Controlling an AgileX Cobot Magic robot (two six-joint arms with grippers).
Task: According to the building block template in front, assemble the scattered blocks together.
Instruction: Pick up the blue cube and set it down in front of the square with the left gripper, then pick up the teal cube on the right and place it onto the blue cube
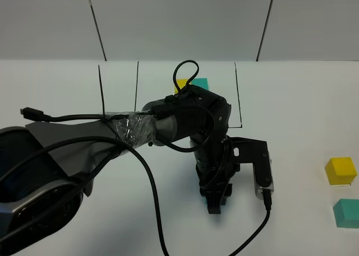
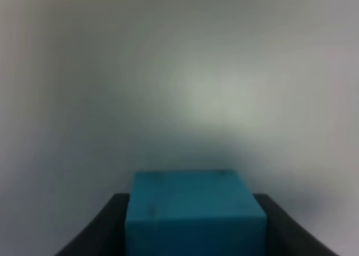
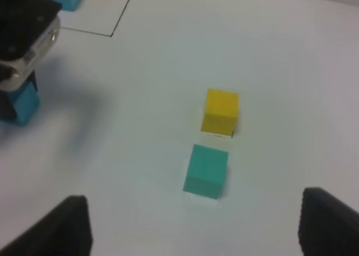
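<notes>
My left gripper (image 1: 216, 203) reaches across to the middle of the table and points down. It is shut on the cyan-blue cube (image 2: 193, 211), which sits between its dark fingers (image 2: 95, 236). The cube also shows in the right wrist view (image 3: 19, 105), at or just above the table. The loose yellow cube (image 1: 340, 171) and teal-green cube (image 1: 348, 213) sit close together at the right, also in the right wrist view (image 3: 221, 110) (image 3: 206, 171). My right gripper (image 3: 196, 211) is open and empty above them. The template (image 1: 199, 83) lies behind the left arm, mostly hidden.
Thin black lines (image 1: 238, 93) mark rectangles on the white table at the back. The left arm's cable (image 1: 154, 194) loops over the table's front left. The wrist camera housing (image 1: 262, 175) juts out to the right of the left gripper.
</notes>
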